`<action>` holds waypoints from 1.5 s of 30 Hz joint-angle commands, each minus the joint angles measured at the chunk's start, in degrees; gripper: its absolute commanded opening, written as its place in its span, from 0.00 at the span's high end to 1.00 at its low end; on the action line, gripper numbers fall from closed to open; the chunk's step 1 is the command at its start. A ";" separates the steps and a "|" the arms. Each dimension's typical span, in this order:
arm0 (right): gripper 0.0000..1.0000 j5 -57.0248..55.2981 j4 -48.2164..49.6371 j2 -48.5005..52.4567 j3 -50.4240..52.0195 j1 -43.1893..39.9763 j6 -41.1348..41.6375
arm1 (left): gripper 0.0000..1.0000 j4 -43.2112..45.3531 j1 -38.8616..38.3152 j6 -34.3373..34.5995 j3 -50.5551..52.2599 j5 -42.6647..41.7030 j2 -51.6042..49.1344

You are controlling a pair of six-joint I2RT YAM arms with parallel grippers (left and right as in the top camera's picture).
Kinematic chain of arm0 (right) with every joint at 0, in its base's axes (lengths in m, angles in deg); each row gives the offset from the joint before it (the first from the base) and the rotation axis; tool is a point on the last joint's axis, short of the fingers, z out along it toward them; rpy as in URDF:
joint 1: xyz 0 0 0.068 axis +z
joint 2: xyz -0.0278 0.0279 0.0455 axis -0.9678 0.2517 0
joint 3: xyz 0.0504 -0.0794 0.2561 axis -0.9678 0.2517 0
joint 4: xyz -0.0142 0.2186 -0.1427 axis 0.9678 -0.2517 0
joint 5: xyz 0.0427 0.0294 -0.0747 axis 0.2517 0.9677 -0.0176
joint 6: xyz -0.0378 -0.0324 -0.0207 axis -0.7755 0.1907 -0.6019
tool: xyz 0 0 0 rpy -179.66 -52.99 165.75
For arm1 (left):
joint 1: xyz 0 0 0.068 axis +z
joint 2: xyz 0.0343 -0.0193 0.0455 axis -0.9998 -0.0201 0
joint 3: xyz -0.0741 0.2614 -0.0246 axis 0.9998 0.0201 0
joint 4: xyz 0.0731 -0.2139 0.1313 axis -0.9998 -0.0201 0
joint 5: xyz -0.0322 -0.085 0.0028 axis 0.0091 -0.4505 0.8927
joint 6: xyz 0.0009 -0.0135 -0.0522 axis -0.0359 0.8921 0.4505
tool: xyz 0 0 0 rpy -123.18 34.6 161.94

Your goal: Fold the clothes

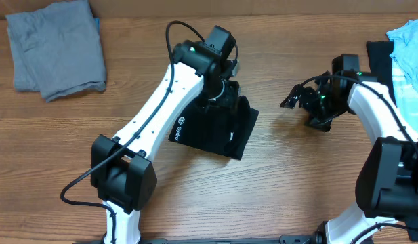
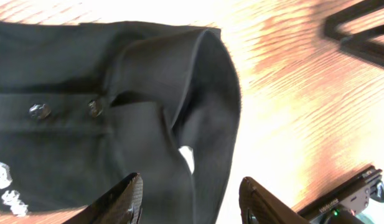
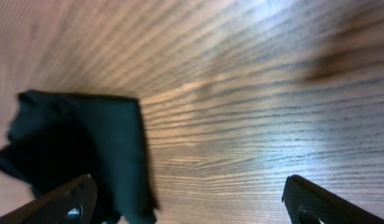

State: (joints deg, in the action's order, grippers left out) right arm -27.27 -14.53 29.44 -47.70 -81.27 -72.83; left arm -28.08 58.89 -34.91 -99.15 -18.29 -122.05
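The black T-shirt (image 1: 212,129) lies folded into a small rectangle in the middle of the table, white lettering (image 2: 2,180) near one edge. My left gripper (image 1: 227,93) hovers over its far edge. In the left wrist view the fingers (image 2: 124,200) stand apart above the dark fabric (image 2: 117,112), and a raised fold of cloth lies loose under the left gripper (image 2: 192,200). To the right of the shirt, my right gripper (image 1: 297,98) is open wide. Its wrist view shows bare wood under the right gripper (image 3: 195,199) and the shirt's edge (image 3: 79,143) by its left finger.
A folded grey garment (image 1: 56,47) lies at the far left corner. A pile of light blue and black clothes (image 1: 406,51) sits at the far right edge, behind the right arm. Bare wooden table (image 1: 297,176) spreads in front of the shirt.
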 commanded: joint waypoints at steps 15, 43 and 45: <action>0.23 8.55 -1.25 0.20 -5.57 16.48 0.85 | 0.43 -11.02 28.87 5.75 -1.90 15.96 -0.28; 0.96 -12.44 -7.34 5.77 -5.14 22.29 8.87 | 0.47 -10.08 28.74 5.20 -0.33 15.98 -0.28; 0.96 -13.70 -7.34 5.77 -3.85 22.21 8.72 | 0.47 -10.01 28.74 5.11 -0.33 15.98 -0.28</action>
State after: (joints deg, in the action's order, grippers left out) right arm -35.56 -21.81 35.13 -52.10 -58.12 -63.35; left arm -38.31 88.09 -29.97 -99.72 -2.88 -122.05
